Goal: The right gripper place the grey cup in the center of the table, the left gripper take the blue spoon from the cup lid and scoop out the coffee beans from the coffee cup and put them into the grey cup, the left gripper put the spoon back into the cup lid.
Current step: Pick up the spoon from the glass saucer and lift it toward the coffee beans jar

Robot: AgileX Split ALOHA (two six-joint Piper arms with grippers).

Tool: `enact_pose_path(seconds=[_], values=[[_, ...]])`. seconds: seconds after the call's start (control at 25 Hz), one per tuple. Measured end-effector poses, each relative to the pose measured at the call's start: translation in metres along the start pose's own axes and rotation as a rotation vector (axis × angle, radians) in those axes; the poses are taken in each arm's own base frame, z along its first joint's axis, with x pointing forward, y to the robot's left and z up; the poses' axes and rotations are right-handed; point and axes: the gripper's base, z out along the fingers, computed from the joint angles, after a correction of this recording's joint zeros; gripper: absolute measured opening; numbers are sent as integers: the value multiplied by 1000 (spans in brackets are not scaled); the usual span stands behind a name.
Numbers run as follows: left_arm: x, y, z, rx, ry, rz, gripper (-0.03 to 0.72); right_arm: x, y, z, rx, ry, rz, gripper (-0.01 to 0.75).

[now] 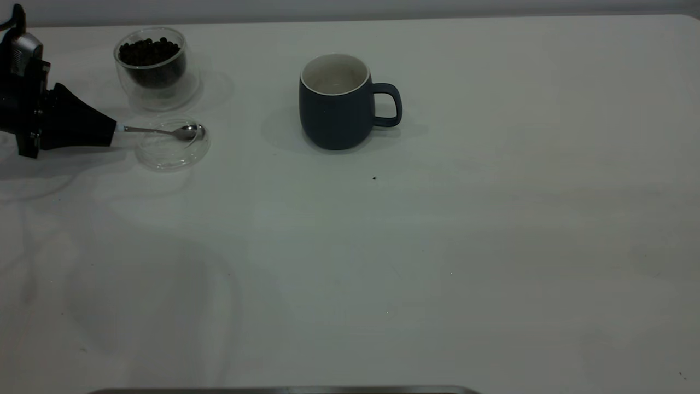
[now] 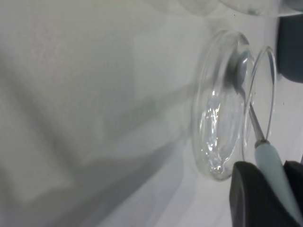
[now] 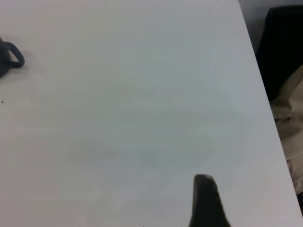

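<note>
Exterior view, steeply from above, read left to right. At the far left edge, about 9 o'clock from the cup lid (image 1: 172, 146), the left gripper (image 1: 112, 133) points right, its jaws pinched on the pale handle of the blue spoon (image 1: 164, 131). The spoon lies nearly level, its shiny bowl over the lid's 1 o'clock rim. At 12 o'clock from the lid, just beside it, stands the coffee cup (image 1: 153, 67) — short clear double-walled glass, heaped with dark coffee beans (image 1: 149, 52). Well to the right, at about 3 o'clock, sits the grey cup (image 1: 334, 104): rounded, dark blue-grey, white inside, no beans visible in it, its loop handle toward 3 o'clock, near the middle of the table (image 1: 492, 246).

Likely risks: the slim handle could twist in so narrow a pinch, tipping beans out mid-carry; the spoon bowl could catch the lid's raised rim and drag it; the light glass could be nudged while scooping.

The right gripper (image 3: 204, 201) is parked far right — whether its jaws are open cannot be told.
</note>
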Motion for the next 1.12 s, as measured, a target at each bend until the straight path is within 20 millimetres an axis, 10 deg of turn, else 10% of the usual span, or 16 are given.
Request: enact_pose_path(seconds=[1.12], values=[[-16,-41,-37,-128,24,-105,121,0,0,0,0,0,0,458]])
